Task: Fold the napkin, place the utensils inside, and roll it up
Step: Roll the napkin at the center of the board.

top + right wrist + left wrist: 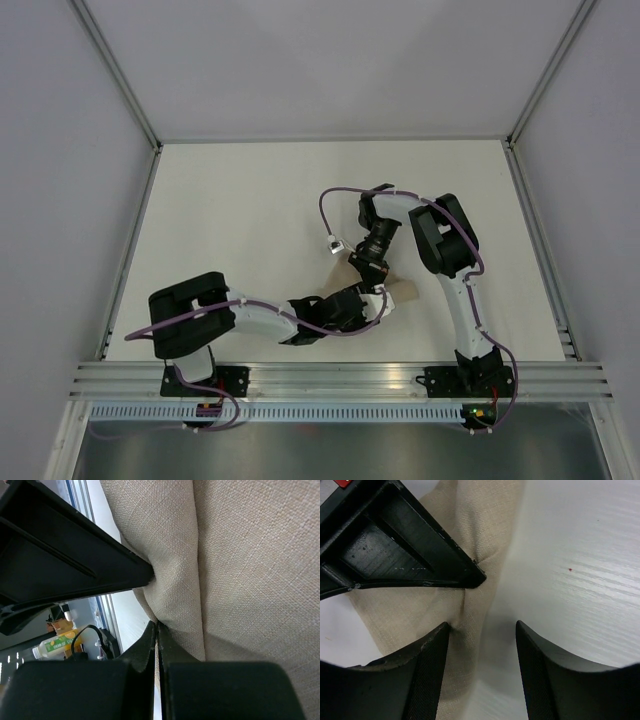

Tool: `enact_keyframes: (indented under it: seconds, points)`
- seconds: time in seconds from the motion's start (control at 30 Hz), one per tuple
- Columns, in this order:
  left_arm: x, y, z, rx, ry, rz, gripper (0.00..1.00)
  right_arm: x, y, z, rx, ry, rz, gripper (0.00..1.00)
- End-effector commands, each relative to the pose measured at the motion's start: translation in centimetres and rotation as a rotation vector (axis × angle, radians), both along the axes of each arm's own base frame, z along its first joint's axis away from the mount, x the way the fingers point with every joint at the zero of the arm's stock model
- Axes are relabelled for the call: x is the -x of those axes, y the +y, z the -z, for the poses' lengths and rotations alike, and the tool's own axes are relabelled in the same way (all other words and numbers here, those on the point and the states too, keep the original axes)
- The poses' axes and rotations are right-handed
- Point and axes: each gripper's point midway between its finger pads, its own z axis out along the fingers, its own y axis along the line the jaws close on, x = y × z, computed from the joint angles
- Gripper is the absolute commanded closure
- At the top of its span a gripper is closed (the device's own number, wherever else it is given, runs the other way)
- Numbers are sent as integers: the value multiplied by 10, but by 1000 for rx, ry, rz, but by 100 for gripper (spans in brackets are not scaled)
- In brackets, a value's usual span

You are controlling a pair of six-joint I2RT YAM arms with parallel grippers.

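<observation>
We see the left pincer [482, 625] standing wide at the bottom of its wrist view, straddling the edge of the tan napkin [470, 515] on the white surface [580, 570]. Just beyond, the right pincer [158, 627] clamps a napkin fold, low centre in the overhead frame.

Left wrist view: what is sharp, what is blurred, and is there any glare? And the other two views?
Left wrist: napkin weave fairly sharp, left gripper fingers soft and dark, mild sheen on the table. Right wrist: weave crisp, background bottle blurred. Top external: even light, no glare, only faint shadows.
</observation>
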Motion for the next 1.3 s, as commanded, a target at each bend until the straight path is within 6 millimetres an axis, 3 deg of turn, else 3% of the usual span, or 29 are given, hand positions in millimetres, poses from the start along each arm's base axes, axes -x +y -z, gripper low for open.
enact_keyframes:
  seconds: [0.0, 0.2, 0.3, 0.47, 0.57, 0.63, 0.67, 0.7, 0.77, 0.83, 1.03, 1.17, 1.23, 1.27]
  points:
    - [-22, -12, -12, 10, -131, -39, 39, -15, -10, 44, -1, -125, -78, 99]
    - [-26, -17, -3, -41, -183, -41, 41, -15, -11, 45, 6, -129, -72, 99]
    - [-23, -22, 4, -68, -173, -17, 48, -15, -11, 44, 6, -130, -72, 99]
    - [-10, -23, 14, -78, -108, 37, 87, -17, -11, 43, 3, -146, -59, 99]
    - [3, -26, 13, -55, -30, 88, 97, -22, -8, 41, -2, -181, -40, 98]
    - [11, -26, 15, -33, 51, 113, 98, -25, -7, 32, -13, -210, -17, 92]
    - [14, -27, 12, -12, 76, 122, 98, -31, -2, 29, -37, -244, 2, 80]
    - [22, -29, 13, 11, 135, 149, 98, -35, -1, 24, -46, -260, 30, 74]
    - [18, -24, 13, 28, 182, 132, 98, -43, 4, 5, -96, -330, 64, 63]
    - [28, -27, 14, 71, 317, 169, 98, -56, 5, -16, -131, -404, 115, 58]
    - [25, -21, 5, 171, 515, 181, 98, -93, -1, -64, -201, -625, 299, 54]
    - [33, -19, -4, 222, 701, 209, 98, -107, -28, -82, -208, -752, 408, 53]
    - [31, -15, 4, 211, 774, 185, 98, -115, -37, -87, -208, -833, 436, 53]
    - [32, -19, 1, 218, 823, 185, 98, -109, -44, -90, -205, -868, 448, 53]
